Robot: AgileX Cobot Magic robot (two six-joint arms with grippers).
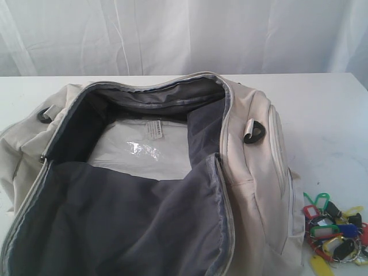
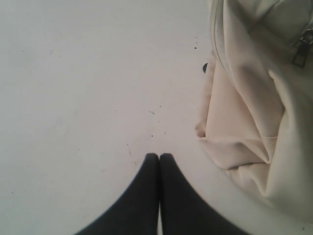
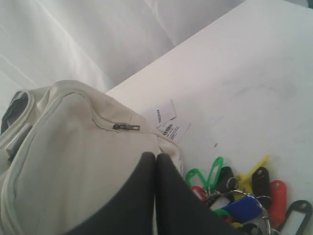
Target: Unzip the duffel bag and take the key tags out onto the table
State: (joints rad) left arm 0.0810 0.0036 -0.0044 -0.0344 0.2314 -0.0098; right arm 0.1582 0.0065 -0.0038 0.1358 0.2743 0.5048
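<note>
**Figure. Exterior view with both wrist views: bag opened, contents removed.**

The duffel bag [image 1: 247, 190] lies across the table [image 1: 322, 109]. Its main zipper is run open and the flap is folded toward 6 o'clock, exposing the dark grey lining. A flat clear-wrapped packet [image 1: 141, 150] rests on the compartment floor. The key tags [image 1: 336, 230] lie bunched on the table at about 4 o'clock of the bag, just beside its cream side wall and fully outside it.

The left gripper [image 2: 159, 155] has its fingers pressed together and holds nothing; it sits above bare table beside the bag's end. The right gripper [image 3: 155, 155] is likewise closed and empty, poised where the bag's side meets the tags. Whether it touches the fabric cannot be told.

Both parts of the task appear met, so the step in hand is probably clearing the arms away. The right gripper is best raised straight up before any sideways travel. The metal rings and coloured loops lie just beside its fingertips and would drag easily. The zipper pull [image 3: 126, 127] and the paper barcode tag [image 3: 168, 125] are also near.

The table's far edge runs along 12 o'clock against the white curtain [image 1: 184, 34], well apart from the tags. The near edge is out of view, so the margin at 6 o'clock cannot be judged. Bare tabletop from 1 to 3 o'clock of the bag offers the widest room.
</note>
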